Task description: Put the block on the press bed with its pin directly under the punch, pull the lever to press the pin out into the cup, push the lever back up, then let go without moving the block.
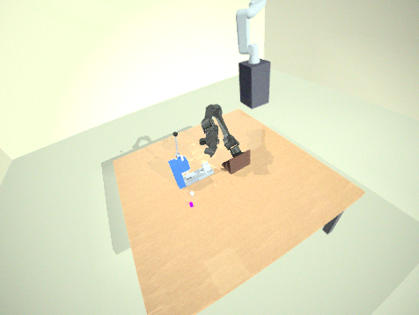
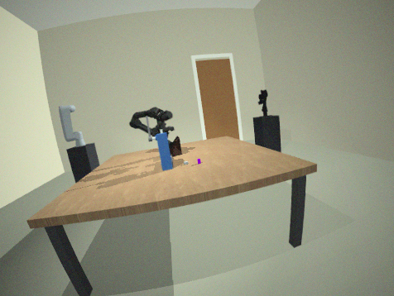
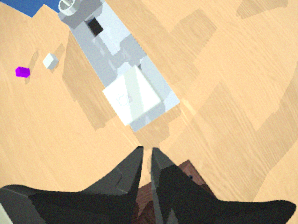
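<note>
Could knock the white block off the end of the press bed by lowering or sweeping the gripper too near. Could also leave the pin unpressed by going to the lever now, with the block apparently well short of the punch, out at the bed's end away from the blue frame. Could twist the block off line by pushing at 1 corner instead of square on a face. Later, could jog the frame by catching the lever from the side.

Has 2 fingertips nearly together, with nothing between. In the wrist view, shows the block just ahead of the tips, apart from both, beyond the fingers towards the blue frame. Calls next, most likely, for sliding or carrying the block along the bed until centred under the punch.
</note>
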Controlling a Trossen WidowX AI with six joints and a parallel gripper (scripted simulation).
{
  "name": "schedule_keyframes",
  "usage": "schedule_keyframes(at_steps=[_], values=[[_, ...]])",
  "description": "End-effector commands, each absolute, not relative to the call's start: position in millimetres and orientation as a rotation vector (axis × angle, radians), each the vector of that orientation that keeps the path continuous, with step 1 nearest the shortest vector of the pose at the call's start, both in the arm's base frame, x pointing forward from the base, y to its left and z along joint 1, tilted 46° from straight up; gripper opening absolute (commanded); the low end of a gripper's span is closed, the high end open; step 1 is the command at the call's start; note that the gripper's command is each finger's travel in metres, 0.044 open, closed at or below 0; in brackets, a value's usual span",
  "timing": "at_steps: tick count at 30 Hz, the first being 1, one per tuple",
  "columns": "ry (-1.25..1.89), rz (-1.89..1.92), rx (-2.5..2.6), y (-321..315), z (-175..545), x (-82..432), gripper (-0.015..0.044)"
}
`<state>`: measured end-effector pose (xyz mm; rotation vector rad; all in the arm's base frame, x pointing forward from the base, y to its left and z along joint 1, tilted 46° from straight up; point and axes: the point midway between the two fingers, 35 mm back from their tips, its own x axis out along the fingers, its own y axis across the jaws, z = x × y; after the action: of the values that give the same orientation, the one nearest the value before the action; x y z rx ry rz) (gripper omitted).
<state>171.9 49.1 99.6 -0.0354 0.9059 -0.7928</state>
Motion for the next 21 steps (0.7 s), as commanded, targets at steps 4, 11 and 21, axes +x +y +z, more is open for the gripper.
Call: schedule_keyframes(at_steps=[4, 11, 21], values=[[0.926, -0.352, -0.739, 29.2, 83.6, 175.7, 0.003], [0.926, -0.352, -0.739, 29.2, 83.6, 175.7, 0.003], [0.925, -0.352, -0.739, 26.4, 80.4, 176.0, 0.003]])
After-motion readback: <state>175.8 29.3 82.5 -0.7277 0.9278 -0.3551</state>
